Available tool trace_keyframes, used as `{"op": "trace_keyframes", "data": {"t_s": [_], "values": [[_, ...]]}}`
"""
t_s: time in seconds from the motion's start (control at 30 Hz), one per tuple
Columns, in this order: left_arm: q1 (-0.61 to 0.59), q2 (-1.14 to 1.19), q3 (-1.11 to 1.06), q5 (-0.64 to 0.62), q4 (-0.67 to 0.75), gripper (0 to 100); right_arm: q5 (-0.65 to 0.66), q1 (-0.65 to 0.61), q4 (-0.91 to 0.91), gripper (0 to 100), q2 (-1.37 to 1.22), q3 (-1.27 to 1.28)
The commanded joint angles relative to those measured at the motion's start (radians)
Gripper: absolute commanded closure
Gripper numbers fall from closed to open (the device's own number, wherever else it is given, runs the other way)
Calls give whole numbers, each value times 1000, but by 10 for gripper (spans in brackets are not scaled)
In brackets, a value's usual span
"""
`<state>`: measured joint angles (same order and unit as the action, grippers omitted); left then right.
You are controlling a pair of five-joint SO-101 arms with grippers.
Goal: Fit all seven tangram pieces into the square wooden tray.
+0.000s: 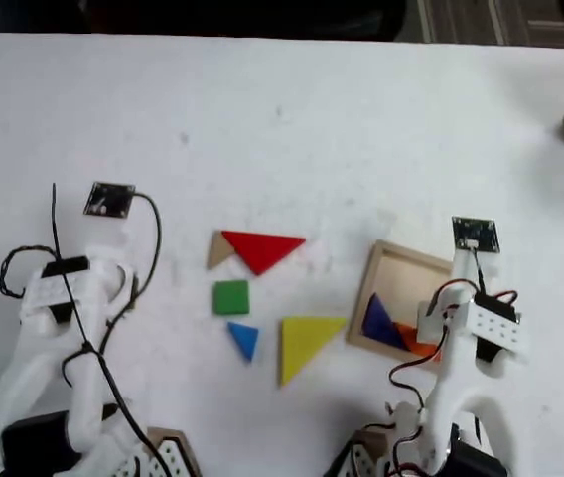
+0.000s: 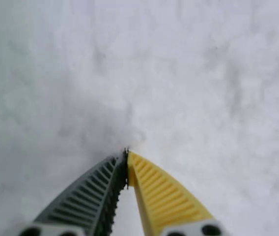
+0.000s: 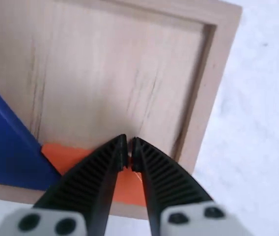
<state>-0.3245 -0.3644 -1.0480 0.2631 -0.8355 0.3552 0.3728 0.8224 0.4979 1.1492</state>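
Right gripper [image 3: 129,145], closed and empty just above the orange piece [image 3: 66,155] in the tray [image 3: 218,73], looks done placing, so next it should open for the yellow triangle [image 1: 304,340] well off to its side.

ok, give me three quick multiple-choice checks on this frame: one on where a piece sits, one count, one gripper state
1. Where is the green square?
A) in the wooden tray
B) on the table, between the red triangle and the small blue triangle
C) held in a gripper

2. How many pieces lie in the wooden tray?
A) none
B) five
C) two

3. How is the left gripper?
A) shut, holding nothing, over bare table
B) wide open
C) shut on a piece

Key:
1 B, the high view shows it flat on the table between those two triangles.
2 C, the tray holds the dark blue triangle and the orange piece.
3 A, in the left wrist view its tips meet with nothing between them.
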Motion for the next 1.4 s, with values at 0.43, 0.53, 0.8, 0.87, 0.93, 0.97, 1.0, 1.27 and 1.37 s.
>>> {"op": "trace_keyframes", "data": {"t_s": [0.43,0.53,0.8,0.87,0.93,0.97,1.0,1.27,1.37], "values": [[-45,-38,12,-2,23,976,3,-308,271,981,27,-279],[-45,-38,12,-2,23,976,-17,-512,340,978,27,-313],[-30,-38,20,-57,15,975,-123,-730,317,981,27,-305],[7,-38,20,-64,12,950,-126,-668,239,981,27,-252],[64,-41,26,-91,-21,906,-129,-582,136,981,27,-187],[99,-45,34,-115,-43,885,-129,-541,97,981,27,-167],[131,-54,41,-137,-69,868,-129,-501,79,981,27,-163],[486,-182,115,-416,-238,834,-126,-435,74,981,27,-164],[608,-182,114,-493,-215,753,-123,-435,77,981,27,-164]]}}
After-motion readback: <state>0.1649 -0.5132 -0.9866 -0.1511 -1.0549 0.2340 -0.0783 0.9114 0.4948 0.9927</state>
